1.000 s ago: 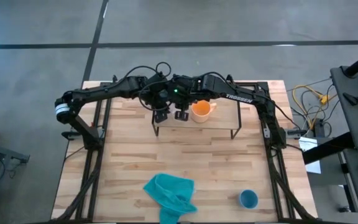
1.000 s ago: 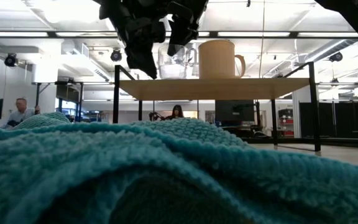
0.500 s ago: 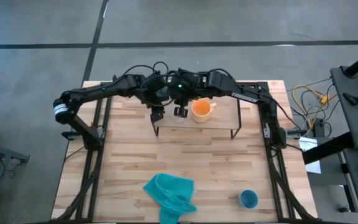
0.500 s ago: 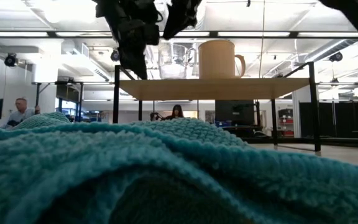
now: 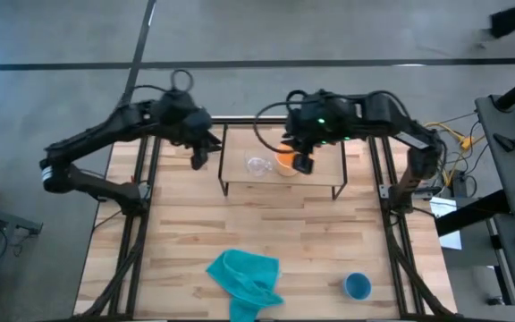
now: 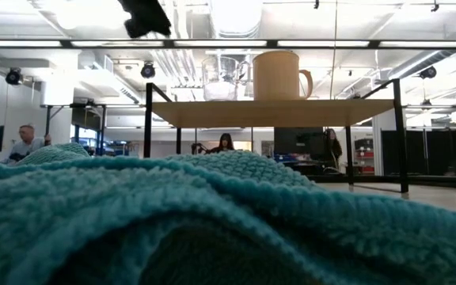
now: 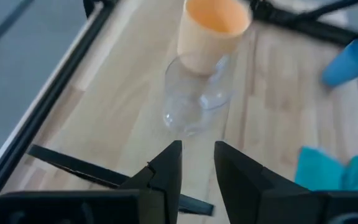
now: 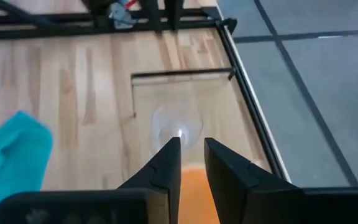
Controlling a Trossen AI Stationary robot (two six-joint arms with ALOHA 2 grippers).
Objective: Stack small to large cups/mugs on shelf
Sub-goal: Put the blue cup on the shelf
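Observation:
The clear glass cup (image 5: 257, 165) and the orange mug (image 5: 282, 161) stand upright side by side on the shelf (image 5: 320, 174), glass on the left; the low view shows the glass cup (image 6: 222, 77) and the mug (image 6: 279, 75) resting on their bases. The blue cup (image 5: 357, 286) stands on the tabletop near the near right corner. My left gripper (image 5: 198, 159) hangs open just off the shelf's left end. My right gripper (image 5: 304, 165), part open, hovers above the mug's right side and hides its handle. In the right wrist view the glass cup (image 8: 178, 130) lies ahead of the fingers.
A teal cloth (image 5: 244, 282) lies bunched at the table's near edge and fills the low view's foreground (image 6: 212, 222). The shelf's thin black legs (image 6: 147, 119) stand at its corners. Bare tabletop (image 5: 275, 224) stretches between shelf and cloth. People show far off in the room.
Both grippers have drawn away from the glass cup and risen. The left one went toward the table's left, past the shelf's end; the right one went to the right, over the orange mug. The glass cup and the mug stayed standing on the shelf.

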